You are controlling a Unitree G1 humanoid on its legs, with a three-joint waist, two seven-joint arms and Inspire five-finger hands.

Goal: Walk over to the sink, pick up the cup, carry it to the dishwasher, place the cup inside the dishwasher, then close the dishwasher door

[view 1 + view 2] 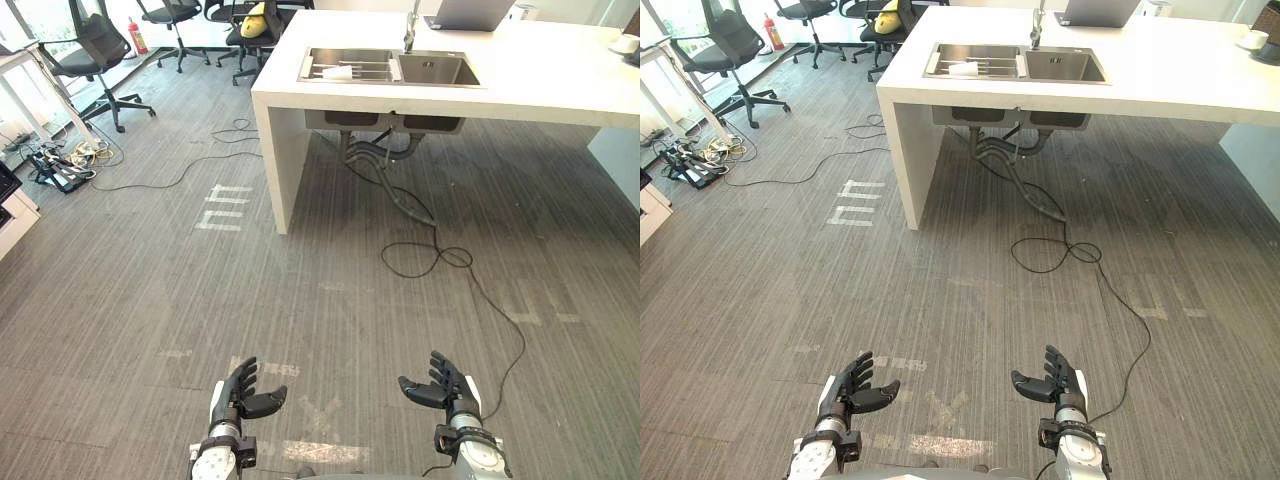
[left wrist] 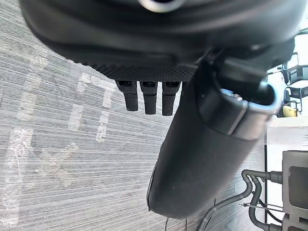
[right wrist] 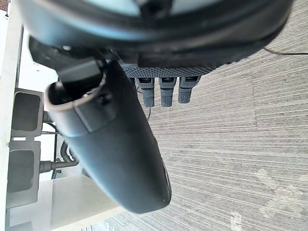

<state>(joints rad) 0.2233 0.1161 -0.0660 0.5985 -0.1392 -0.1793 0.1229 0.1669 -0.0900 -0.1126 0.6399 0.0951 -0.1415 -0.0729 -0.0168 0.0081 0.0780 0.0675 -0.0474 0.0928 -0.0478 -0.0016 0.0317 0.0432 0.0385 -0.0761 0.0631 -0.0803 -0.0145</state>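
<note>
Down low, left hand: held loosely spread, thumb turned inward toward the other hand, holding nothing, above the floor.
Left hand fingers: straight and side by side in the left wrist view, nothing between them and the thumb.
Right hand: loosely spread likewise, thumb turned inward, empty, level with the left hand and well apart from it.
Right hand fingers: straight in a row in the right wrist view, with bare floor past them.
Floor: grey, finely striped carpet under both hands.
Tape marks: pale strips on the floor, ahead and to the left, near the counter's corner.
Counter: white island, far ahead of both hands.
Pipes: grey, hanging under the counter below the sink.
Sink: steel, two basins, set into the counter top.
Wire rack: lying across the left basin.
Cup: white, on the wire rack in the left basin, far from both hands.
Faucet: upright behind the divide between the basins.
Laptop: open, on the counter beyond the sink.
Office chairs: dark, on castors, far left beyond the counter.
</note>
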